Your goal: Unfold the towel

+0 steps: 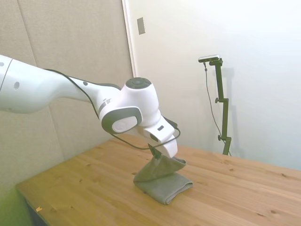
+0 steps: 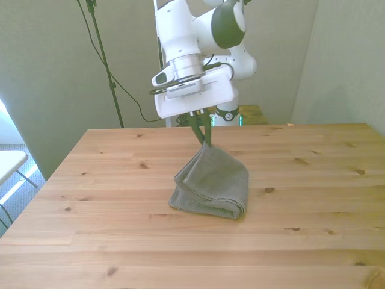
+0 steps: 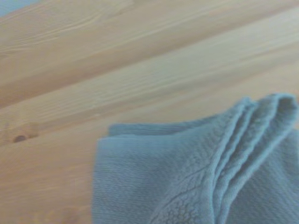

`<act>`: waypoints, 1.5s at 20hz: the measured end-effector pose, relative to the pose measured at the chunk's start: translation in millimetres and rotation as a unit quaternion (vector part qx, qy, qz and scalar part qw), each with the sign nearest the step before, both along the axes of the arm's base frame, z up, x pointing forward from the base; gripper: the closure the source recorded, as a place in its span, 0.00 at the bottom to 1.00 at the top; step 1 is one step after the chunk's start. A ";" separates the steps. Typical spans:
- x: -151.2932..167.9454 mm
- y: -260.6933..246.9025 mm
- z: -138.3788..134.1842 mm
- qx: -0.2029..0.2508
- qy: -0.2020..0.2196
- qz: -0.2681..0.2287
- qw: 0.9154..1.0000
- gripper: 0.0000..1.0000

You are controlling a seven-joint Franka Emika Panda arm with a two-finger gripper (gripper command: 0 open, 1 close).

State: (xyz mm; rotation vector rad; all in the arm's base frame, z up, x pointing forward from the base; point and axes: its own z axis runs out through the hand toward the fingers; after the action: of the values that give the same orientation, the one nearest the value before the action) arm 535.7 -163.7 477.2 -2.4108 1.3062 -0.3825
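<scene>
The gripper (image 2: 206, 139) was pinched shut on the towel's (image 2: 212, 182) top corner, lifting it into a peak while the rest lay mid-table (image 2: 313, 180). Soft, light and limp, it would likely sag and drape; a corner seemed the best hold.

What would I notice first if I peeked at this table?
You would first spot the gripper above the middle of the wooden table, pinching one corner of the grey towel and lifting it into a little tent. The rest of the towel lies folded on the wood.
</scene>
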 end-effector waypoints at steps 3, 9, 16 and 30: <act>9.6 41.9 11.6 -0.016 -0.011 0.041 0.999 1.00; 0.9 106.1 6.2 -0.064 -0.051 0.113 0.990 1.00; -5.9 156.1 4.3 -0.084 -0.091 0.154 0.980 1.00; 46.4 214.5 -8.2 -0.074 -0.088 0.182 0.977 0.00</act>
State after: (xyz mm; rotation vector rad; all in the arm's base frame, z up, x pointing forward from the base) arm 582.1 50.8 469.0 -2.5992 0.7641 -0.5874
